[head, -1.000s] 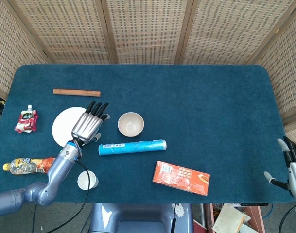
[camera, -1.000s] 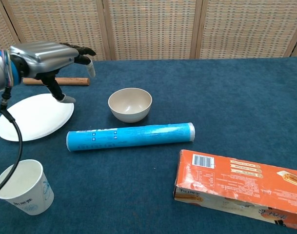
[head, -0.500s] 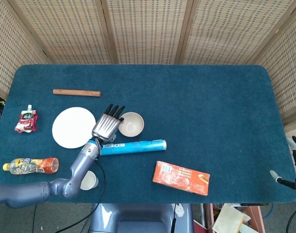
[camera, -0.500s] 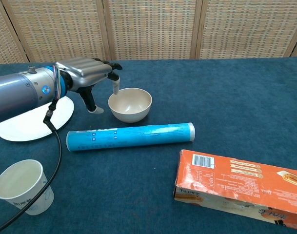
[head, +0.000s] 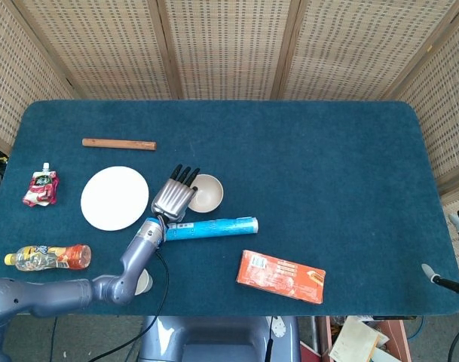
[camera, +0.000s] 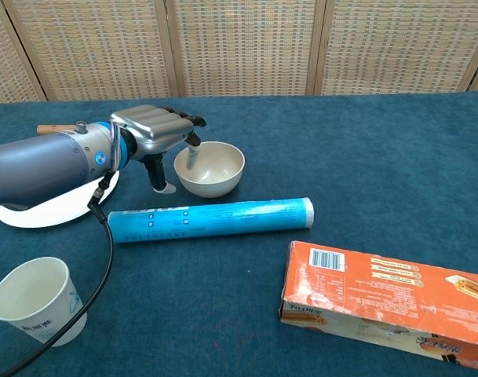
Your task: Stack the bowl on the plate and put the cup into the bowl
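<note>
The left hand (camera: 156, 132) is positioned at the near-left rim of the round beige bowl (camera: 210, 168), having been advanced from above the flat white plate (head: 114, 197) over the last second; its fingers (camera: 190, 155) are now dipped inside the rim with the thumb outside, but a closed pinch on the wall cannot be confirmed. The bowl is seen upright on the dark blue tablecloth (head: 327, 166), just right of the plate and behind the blue cylindrical tube (camera: 209, 219), while the white paper cup (camera: 38, 309) is left standing near the front edge. The bowl grasp is judged imminent, and the right hand (head: 457, 249) is kept idle at the table's right edge, open and empty.
</note>
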Robot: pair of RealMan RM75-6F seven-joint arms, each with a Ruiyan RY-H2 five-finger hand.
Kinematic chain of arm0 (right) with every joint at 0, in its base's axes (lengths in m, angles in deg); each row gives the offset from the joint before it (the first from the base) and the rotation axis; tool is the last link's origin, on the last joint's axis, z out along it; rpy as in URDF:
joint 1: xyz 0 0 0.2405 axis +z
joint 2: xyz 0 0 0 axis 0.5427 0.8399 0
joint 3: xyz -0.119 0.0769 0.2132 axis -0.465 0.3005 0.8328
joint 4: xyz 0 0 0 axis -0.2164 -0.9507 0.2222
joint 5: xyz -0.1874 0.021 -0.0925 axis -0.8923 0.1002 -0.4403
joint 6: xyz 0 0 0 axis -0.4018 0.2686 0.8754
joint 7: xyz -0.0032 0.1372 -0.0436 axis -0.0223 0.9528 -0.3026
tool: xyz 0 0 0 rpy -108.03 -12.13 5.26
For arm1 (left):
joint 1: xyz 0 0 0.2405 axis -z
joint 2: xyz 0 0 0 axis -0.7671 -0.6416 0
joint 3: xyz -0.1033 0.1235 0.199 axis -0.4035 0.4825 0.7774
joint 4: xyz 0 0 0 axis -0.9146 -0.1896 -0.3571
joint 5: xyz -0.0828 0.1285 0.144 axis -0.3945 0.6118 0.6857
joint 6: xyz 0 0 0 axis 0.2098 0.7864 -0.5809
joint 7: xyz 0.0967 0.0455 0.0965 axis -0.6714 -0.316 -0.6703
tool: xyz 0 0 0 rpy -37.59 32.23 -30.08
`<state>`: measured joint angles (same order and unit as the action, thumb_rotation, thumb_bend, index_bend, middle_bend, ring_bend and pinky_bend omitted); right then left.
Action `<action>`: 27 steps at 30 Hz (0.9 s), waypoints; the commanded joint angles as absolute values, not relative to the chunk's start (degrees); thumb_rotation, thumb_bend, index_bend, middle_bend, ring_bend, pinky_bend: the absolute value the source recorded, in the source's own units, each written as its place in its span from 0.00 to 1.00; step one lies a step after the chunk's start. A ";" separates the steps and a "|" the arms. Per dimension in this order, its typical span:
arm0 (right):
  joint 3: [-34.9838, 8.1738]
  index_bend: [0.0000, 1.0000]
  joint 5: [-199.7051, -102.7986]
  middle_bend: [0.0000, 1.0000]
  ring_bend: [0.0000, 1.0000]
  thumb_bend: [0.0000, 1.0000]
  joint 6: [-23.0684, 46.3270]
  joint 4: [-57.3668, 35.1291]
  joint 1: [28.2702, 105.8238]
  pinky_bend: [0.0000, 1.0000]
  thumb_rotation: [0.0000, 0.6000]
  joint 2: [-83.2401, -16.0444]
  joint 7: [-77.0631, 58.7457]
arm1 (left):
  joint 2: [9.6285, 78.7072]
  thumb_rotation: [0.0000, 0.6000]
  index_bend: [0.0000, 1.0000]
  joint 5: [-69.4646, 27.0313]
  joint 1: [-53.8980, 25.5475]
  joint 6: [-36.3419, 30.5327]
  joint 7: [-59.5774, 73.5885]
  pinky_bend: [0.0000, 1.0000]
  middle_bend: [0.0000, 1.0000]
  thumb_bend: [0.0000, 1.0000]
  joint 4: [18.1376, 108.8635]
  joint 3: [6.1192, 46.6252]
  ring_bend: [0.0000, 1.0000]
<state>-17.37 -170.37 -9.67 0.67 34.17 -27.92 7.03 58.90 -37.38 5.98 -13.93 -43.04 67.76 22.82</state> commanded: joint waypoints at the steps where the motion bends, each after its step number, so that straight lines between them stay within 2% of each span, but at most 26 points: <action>1: -17.34 0.00 -170.31 0.00 0.00 0.17 -9.56 0.52 34.13 0.00 1.00 -27.76 7.69 | 60.17 1.00 0.47 -38.21 6.90 -14.14 -43.05 0.00 0.00 0.28 66.09 22.79 0.00; 9: -17.08 0.00 -170.26 0.00 0.00 0.17 -10.34 0.11 33.64 0.00 1.00 -27.51 9.42 | 62.71 1.00 0.51 -39.42 8.70 -14.54 -43.37 0.00 0.00 0.31 62.62 22.80 0.00; 15: -17.07 0.00 -170.26 0.00 0.00 0.17 -10.25 -0.26 33.51 0.00 1.00 -27.40 10.47 | 63.92 1.00 0.57 -36.51 9.10 -12.85 -42.18 0.00 0.00 0.42 60.99 23.28 0.00; 27: -17.29 0.00 -171.46 0.00 0.00 0.17 -11.61 0.85 33.13 0.00 1.00 -27.19 9.40 | 57.16 1.00 0.61 -30.46 5.36 -7.07 -38.55 0.00 0.00 0.43 68.53 24.53 0.00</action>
